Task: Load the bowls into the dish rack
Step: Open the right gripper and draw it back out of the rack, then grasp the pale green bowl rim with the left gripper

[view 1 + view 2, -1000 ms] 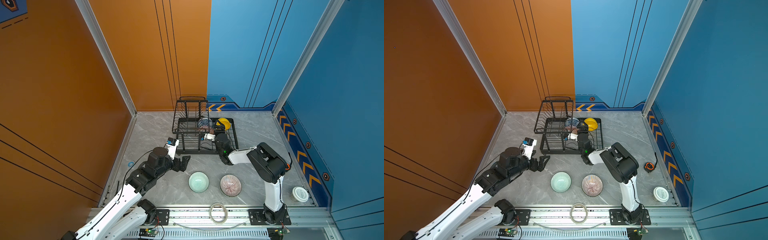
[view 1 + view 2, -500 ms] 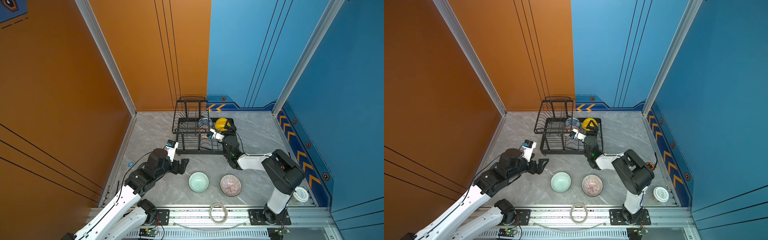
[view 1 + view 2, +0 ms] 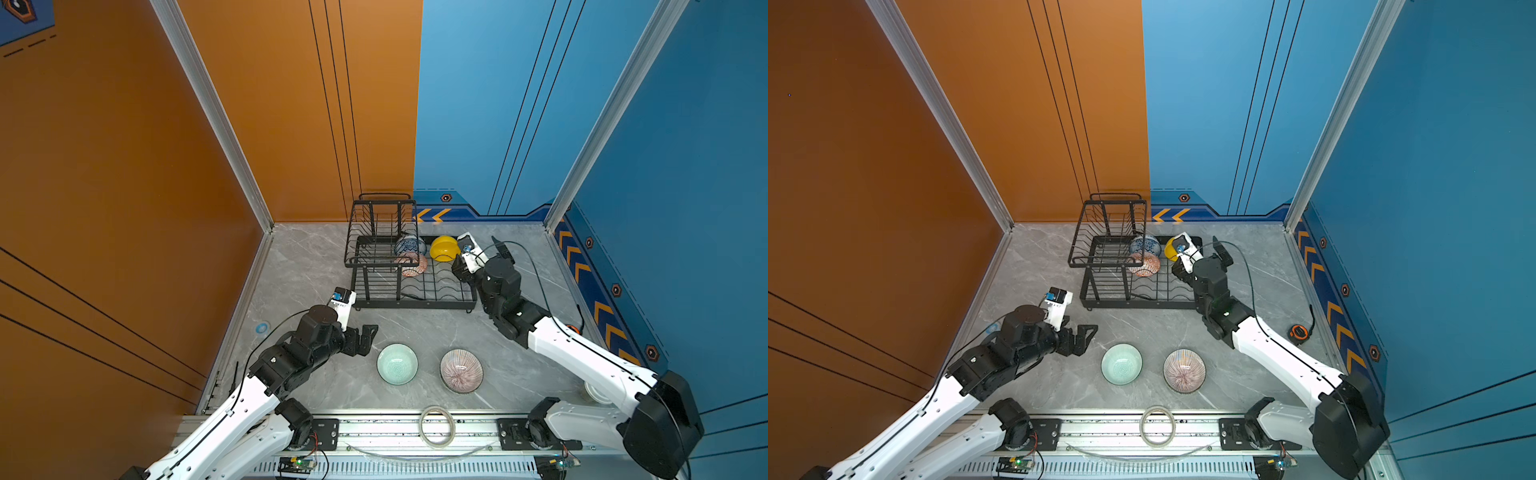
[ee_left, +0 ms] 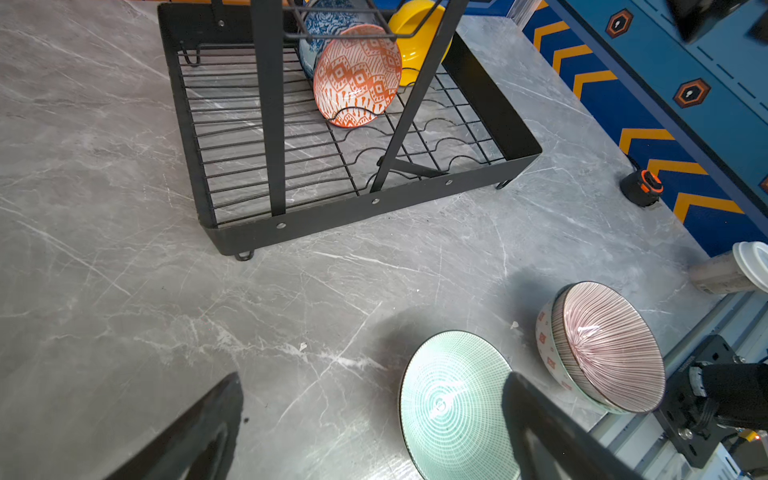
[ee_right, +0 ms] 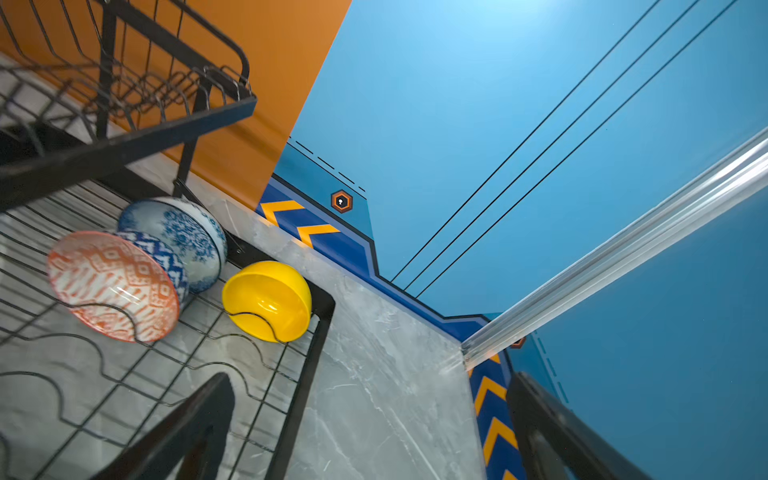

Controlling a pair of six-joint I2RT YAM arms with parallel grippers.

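Note:
The black wire dish rack point(image 3: 415, 305) point(image 3: 1142, 305) stands at the back of the table. Three bowls lean on edge in its base tray: blue-white floral point(image 3: 409, 245), orange-white diamond point(image 3: 413, 266) point(image 4: 357, 75) and yellow point(image 3: 444, 248) point(image 5: 268, 299). Three bowls sit upright on the table in front: pale green point(image 3: 397, 363) point(image 4: 453, 403), and pinkish striped point(image 3: 461, 370) point(image 4: 606, 345) nested in another bowl. My left gripper point(image 3: 368, 338) point(image 4: 374, 380) is open and empty, just left of the green bowl. My right gripper point(image 3: 478, 257) point(image 5: 372, 378) is open and empty over the rack's right rim, beside the yellow bowl.
A white lidded tub point(image 4: 748, 262) stands at the front right, mostly behind the right arm in both top views. A tape ring point(image 3: 436, 426) lies on the front rail. An orange-black tape measure point(image 3: 1300, 332) sits by the right wall.
The right gripper has drawn back out of the rack to its right rim, leaving the orange-white bowl standing in the tray. The left gripper has slid a little nearer the green bowl.

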